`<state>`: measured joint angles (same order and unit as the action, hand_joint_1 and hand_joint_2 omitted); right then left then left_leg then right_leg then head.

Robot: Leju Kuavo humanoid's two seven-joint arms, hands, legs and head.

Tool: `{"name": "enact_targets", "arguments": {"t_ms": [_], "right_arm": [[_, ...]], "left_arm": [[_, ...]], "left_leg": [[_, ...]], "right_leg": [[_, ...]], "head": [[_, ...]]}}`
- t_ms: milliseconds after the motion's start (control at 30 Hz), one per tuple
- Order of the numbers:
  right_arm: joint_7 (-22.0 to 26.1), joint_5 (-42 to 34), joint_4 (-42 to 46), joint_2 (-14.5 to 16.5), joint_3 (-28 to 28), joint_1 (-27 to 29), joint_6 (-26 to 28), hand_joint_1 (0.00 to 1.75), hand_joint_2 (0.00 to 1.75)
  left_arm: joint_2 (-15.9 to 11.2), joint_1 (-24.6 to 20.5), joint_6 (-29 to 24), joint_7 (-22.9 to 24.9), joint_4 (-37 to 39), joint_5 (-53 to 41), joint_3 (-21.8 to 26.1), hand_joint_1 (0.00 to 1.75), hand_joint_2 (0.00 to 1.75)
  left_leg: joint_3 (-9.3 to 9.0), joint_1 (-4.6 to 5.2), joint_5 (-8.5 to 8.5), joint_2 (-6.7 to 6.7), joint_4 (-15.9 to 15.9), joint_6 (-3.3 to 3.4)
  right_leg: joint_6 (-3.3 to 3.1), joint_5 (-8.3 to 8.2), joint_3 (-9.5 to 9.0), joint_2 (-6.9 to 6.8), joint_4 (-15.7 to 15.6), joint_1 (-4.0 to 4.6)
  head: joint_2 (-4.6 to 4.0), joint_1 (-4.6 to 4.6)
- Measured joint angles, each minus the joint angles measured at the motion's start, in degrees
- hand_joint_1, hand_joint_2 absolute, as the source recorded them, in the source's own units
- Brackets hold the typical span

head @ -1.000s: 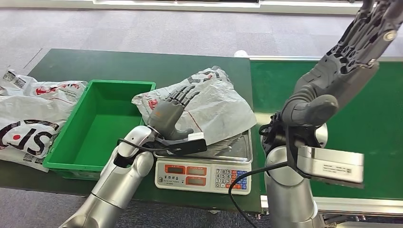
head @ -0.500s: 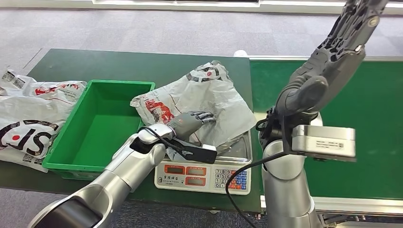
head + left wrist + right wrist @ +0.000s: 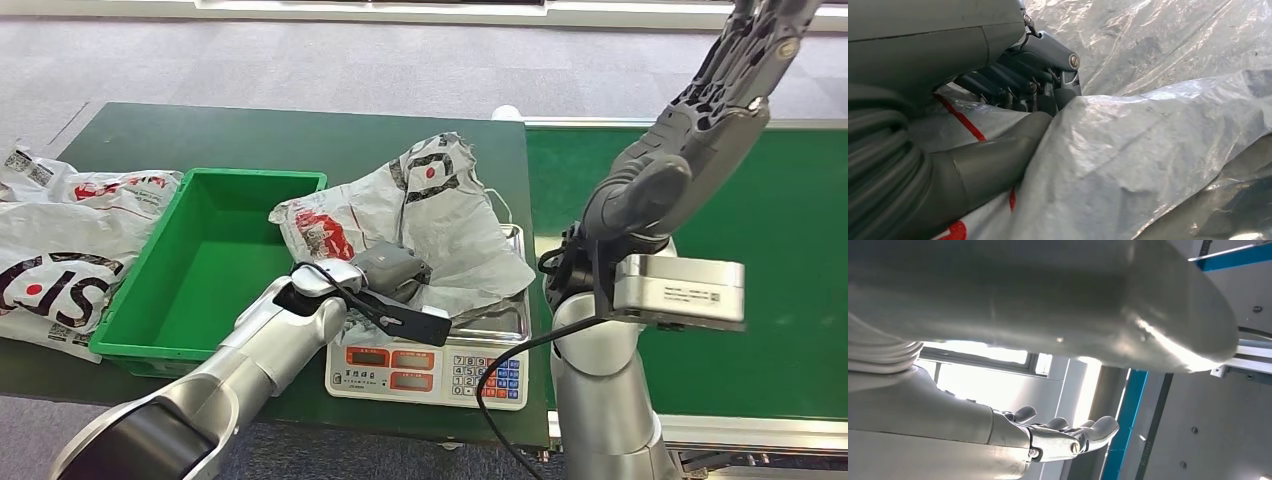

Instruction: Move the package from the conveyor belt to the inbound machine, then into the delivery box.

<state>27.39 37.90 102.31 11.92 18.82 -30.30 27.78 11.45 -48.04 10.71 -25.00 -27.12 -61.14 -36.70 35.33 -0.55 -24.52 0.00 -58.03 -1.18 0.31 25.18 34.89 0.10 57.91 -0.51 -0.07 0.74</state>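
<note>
Package (image 3: 440,215) gripped on the scale (image 3: 430,365) by the left hand (image 3: 392,268), right hand (image 3: 735,75) raised and empty.

Crumpled white plastic with red and black print, the package lies across the steel pan of the scale, which stands on the dark green worktop (image 3: 250,135) between the green box (image 3: 215,260) and the conveyor belt (image 3: 790,230). The left hand's fingers (image 3: 1048,90) are curled into a fold of the plastic near the package's front edge, thumb underneath, so the film bunches over them in the left wrist view. The right hand is held high above the belt, fingers straight and apart, touching nothing. More printed white bags (image 3: 65,235) lie on the worktop just beside the green box on its far side from the scale.
</note>
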Motion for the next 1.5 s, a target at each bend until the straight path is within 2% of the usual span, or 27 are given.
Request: {"name": "enact_targets", "arguments": {"t_ms": [167,233,300,400,433,500,667,767,1100,1167,1267,1300,1400,1433,1500], "right_arm": [[0.0,0.0,0.0,-0.2,0.0,0.0,0.1,0.00,0.00],[-0.1,0.3,0.0,-0.3,0.0,0.1,0.5,0.00,0.00],[-0.4,1.2,0.3,-0.7,-0.1,0.8,1.2,0.00,0.00],[-0.9,2.7,1.5,-1.1,-0.4,2.9,2.4,0.00,0.00],[-1.0,2.9,1.7,-1.1,-0.5,3.4,2.9,0.00,0.00],[-1.0,3.0,1.7,-1.2,-0.5,3.9,4.0,0.00,0.00],[-0.8,2.8,1.7,-1.4,-0.5,4.4,5.4,0.00,0.00],[-0.8,2.8,1.7,-1.4,-0.5,4.4,5.4,0.00,0.00],[-0.8,2.7,1.7,-1.4,-0.5,4.4,5.0,0.00,0.00],[-1.1,2.8,1.7,-1.4,-0.5,4.4,4.4,0.00,0.00],[-1.8,2.8,1.7,-1.4,-0.5,3.9,2.6,0.00,0.00],[-2.0,2.7,1.7,-1.3,-0.5,3.6,2.0,0.00,0.00],[-1.9,2.2,1.5,-1.2,-0.5,2.7,0.9,0.00,0.00],[-1.9,2.1,1.4,-1.2,-0.5,2.5,0.7,0.00,0.00],[-1.7,2.0,1.2,-1.1,-0.5,2.1,0.7,0.00,0.00]], "left_arm": [[0.0,-0.1,-1.4,0.2,0.5,0.1,-0.6,1.75,1.75],[-0.1,-0.1,-5.9,1.2,0.3,0.6,-0.6,1.75,1.75],[-0.3,0.1,-17.5,5.3,-2.0,0.7,-0.2,1.75,1.75],[-1.7,0.3,-40.4,16.3,-10.6,-2.1,3.5,1.75,1.75],[-2.4,0.2,-45.1,19.1,-13.8,-3.5,5.6,1.75,1.75],[-4.0,0.4,-48.5,21.8,-20.3,-7.1,10.8,1.75,1.75],[-6.5,1.8,-47.5,21.1,-32.2,-12.0,24.1,1.75,1.75],[-6.8,2.7,-47.4,20.7,-35.9,-12.7,28.2,1.75,1.75],[-7.0,4.1,-48.0,22.0,-40.1,-15.6,32.8,1.75,1.75],[-7.4,4.1,-44.8,25.3,-39.9,-20.2,33.5,1.75,1.75],[-8.8,3.7,-33.8,33.8,-35.0,-24.8,32.2,1.75,1.75],[-9.2,3.6,-31.5,35.9,-31.7,-24.9,31.1,1.31,1.75],[-9.6,3.9,-29.4,38.0,-19.8,-24.9,27.1,0.00,0.44],[-9.5,4.4,-29.6,38.2,-16.1,-24.9,26.0,0.00,0.00],[-9.2,5.4,-31.8,38.8,-10.6,-24.8,25.1,0.00,0.00]], "left_leg": [[0.00,0.00,0.00,0.00,0.0,0.00],[0.00,0.00,0.01,0.00,0.0,-0.01],[0.03,0.00,0.02,-0.02,0.0,-0.01],[0.10,0.00,0.02,-0.01,0.0,-0.02],[0.09,-0.01,0.01,0.04,0.0,-0.03],[0.06,-0.02,0.00,0.13,0.0,-0.04],[0.04,-0.06,0.06,0.12,0.1,-0.10],[0.06,-0.07,0.06,0.07,0.1,-0.10],[0.08,-0.01,0.05,0.01,0.1,-0.09],[0.06,-0.01,0.05,0.01,0.1,-0.09],[0.02,-0.01,0.06,0.02,0.1,-0.09],[0.00,-0.01,0.06,0.03,0.1,-0.09],[-0.01,-0.02,0.11,0.05,0.1,-0.09],[0.00,-0.01,0.12,0.07,0.1,-0.09],[0.01,-0.01,0.12,0.16,0.1,-0.10]], "right_leg": [[0.00,0.00,0.00,0.00,0.0,0.00],[0.00,0.00,0.01,0.00,0.0,0.00],[0.00,0.00,0.01,-0.01,0.0,0.00],[0.00,0.00,0.04,-0.01,0.0,0.01],[0.00,0.00,0.05,0.03,0.0,0.01],[-0.01,0.00,0.08,0.11,0.0,0.02],[-0.04,0.02,0.11,0.10,0.0,0.07],[-0.05,0.03,0.07,0.05,0.1,0.07],[-0.03,0.02,0.06,0.04,0.1,0.00],[-0.03,0.02,0.07,0.04,0.1,0.01],[-0.05,0.03,0.08,0.04,0.0,0.01],[-0.06,0.02,0.08,0.05,0.1,0.01],[-0.07,0.00,0.05,0.06,0.1,0.02],[-0.07,-0.02,0.05,0.08,0.1,0.02],[-0.09,-0.08,0.10,0.16,0.1,0.01]], "head": [[0.00,0.00],[0.00,0.00],[0.00,0.00],[0.00,0.00],[0.00,0.00],[0.00,0.00],[0.00,0.02],[0.00,0.02],[0.00,0.02],[0.00,0.02],[0.00,0.02],[0.00,0.02],[0.00,0.02],[0.00,0.02],[0.00,0.02]]}}
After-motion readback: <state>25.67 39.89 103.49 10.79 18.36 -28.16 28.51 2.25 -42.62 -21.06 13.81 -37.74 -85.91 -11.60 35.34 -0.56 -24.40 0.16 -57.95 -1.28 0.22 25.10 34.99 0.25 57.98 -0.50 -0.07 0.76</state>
